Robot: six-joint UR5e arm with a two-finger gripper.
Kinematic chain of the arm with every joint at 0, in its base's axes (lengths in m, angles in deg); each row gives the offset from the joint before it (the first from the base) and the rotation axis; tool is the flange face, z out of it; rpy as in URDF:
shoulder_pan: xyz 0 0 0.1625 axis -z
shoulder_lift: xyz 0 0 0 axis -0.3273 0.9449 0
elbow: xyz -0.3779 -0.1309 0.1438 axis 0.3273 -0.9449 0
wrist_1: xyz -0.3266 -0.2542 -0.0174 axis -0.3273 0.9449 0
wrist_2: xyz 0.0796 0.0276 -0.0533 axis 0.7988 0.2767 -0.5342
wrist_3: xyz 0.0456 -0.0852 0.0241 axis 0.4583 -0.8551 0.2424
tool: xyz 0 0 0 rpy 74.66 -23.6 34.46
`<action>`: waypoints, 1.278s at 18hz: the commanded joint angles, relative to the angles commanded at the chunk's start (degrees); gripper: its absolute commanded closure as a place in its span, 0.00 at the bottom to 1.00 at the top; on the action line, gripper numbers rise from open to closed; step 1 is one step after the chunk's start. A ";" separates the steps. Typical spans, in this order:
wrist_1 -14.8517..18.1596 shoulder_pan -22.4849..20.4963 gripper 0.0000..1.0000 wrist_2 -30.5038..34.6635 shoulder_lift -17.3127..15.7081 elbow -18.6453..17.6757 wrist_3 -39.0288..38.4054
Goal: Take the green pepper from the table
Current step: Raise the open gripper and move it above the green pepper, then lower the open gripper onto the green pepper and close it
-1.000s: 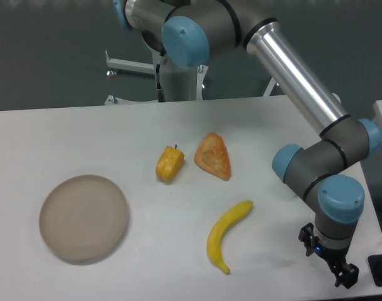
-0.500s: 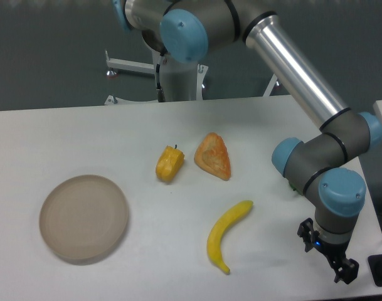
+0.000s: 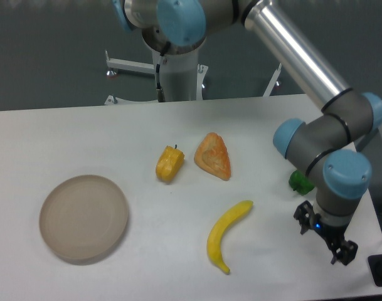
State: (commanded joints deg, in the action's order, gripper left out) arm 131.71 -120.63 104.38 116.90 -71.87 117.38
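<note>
Only part of the green pepper (image 3: 298, 182) shows, a small glossy green lump on the white table (image 3: 115, 132) at the right, tucked against the arm's blue-capped wrist joints. My gripper (image 3: 324, 240) hangs below the lowest joint, in front of and slightly right of the pepper, not touching it. Its black fingers (image 3: 345, 253) stick out on both sides of the wrist, spread apart with nothing between them.
A yellow-orange pepper (image 3: 169, 163) and an orange wedge-shaped piece (image 3: 213, 157) lie mid-table. A yellow banana (image 3: 226, 234) lies in front of them, left of the gripper. A round beige plate (image 3: 84, 216) sits at the left. The table's right edge is close to the gripper.
The wrist and gripper have shifted away from the front edge, toward the back. The green pepper, hidden a second ago, now shows beside the wrist joint.
</note>
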 joint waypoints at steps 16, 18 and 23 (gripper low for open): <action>6.52 -12.93 0.00 -12.04 -9.94 -17.94 -5.54; 3.72 -13.28 0.00 -12.13 -10.39 -20.05 -5.54; 1.69 -13.11 0.00 -11.95 -10.47 -22.08 -5.18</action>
State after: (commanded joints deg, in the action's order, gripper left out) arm 133.40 -133.74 92.43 106.43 -93.95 112.20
